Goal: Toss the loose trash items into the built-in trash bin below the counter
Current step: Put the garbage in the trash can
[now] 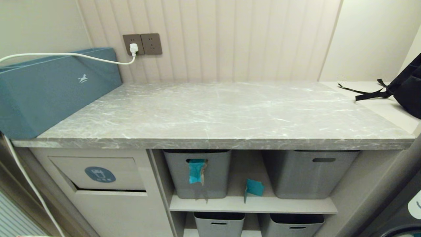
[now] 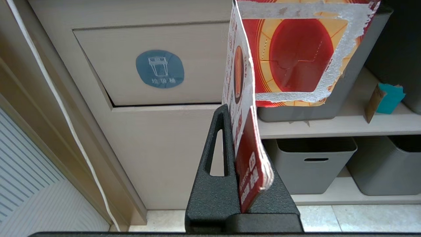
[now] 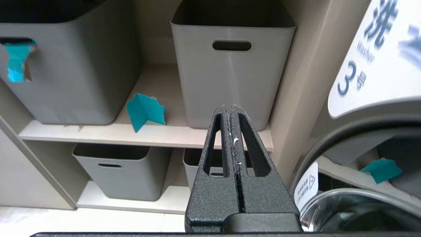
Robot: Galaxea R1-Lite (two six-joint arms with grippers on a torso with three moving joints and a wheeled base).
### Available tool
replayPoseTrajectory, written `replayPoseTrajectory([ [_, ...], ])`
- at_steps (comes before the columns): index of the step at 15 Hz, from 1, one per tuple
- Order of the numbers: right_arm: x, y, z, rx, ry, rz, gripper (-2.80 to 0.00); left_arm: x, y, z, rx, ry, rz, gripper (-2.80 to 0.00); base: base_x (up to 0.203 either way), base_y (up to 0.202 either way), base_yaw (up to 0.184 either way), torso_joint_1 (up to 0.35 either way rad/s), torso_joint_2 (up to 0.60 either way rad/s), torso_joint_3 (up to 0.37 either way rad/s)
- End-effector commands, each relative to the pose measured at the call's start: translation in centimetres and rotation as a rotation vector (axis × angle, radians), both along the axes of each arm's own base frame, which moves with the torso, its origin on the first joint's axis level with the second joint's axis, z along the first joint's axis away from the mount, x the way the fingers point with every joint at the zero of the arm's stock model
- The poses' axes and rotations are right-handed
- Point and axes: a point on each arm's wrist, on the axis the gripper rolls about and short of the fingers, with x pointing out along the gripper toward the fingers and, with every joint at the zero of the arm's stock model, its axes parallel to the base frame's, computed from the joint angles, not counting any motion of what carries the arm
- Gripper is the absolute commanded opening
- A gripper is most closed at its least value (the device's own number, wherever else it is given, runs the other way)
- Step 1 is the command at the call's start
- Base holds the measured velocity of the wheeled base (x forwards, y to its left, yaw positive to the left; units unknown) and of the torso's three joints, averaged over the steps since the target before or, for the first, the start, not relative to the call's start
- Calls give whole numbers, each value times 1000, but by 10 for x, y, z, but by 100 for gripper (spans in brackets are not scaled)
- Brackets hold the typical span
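Observation:
My left gripper (image 2: 236, 110) is shut on a torn red, orange and white cardboard package piece (image 2: 296, 56). It holds the piece upright in front of the cabinet, just right of the built-in trash bin flap (image 2: 158, 65) with its blue oval sticker. That flap (image 1: 98, 172) sits below the grey marble counter (image 1: 223, 112). One teal wrapper (image 1: 196, 171) hangs from a grey box's handle slot. Another teal wrapper (image 1: 254, 188) stands on the shelf between two boxes. My right gripper (image 3: 230, 107) is shut and empty, facing the shelves. Neither arm shows in the head view.
A large blue-grey box (image 1: 56, 89) with a white horse logo stands on the counter's left end. A white cable (image 1: 65, 56) runs over it to a wall socket. Grey storage boxes (image 1: 309, 174) fill the shelves. A black bag (image 1: 408, 89) lies at the right, and a washer (image 3: 371, 65) stands beside the shelves.

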Motion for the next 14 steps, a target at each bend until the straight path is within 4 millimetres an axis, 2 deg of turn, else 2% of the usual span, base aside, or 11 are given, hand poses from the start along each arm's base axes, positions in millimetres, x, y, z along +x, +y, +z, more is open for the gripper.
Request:
replayPoseTrajectory([
  [1,0,0,0,0,0,0,-280,0,0,0,3,2,0,-280,0,0,0,-153,377,208],
  [14,0,0,0,4,-1,0,-280,0,0,0,9,0,-4,-280,0,0,0,-150,444,286],
])
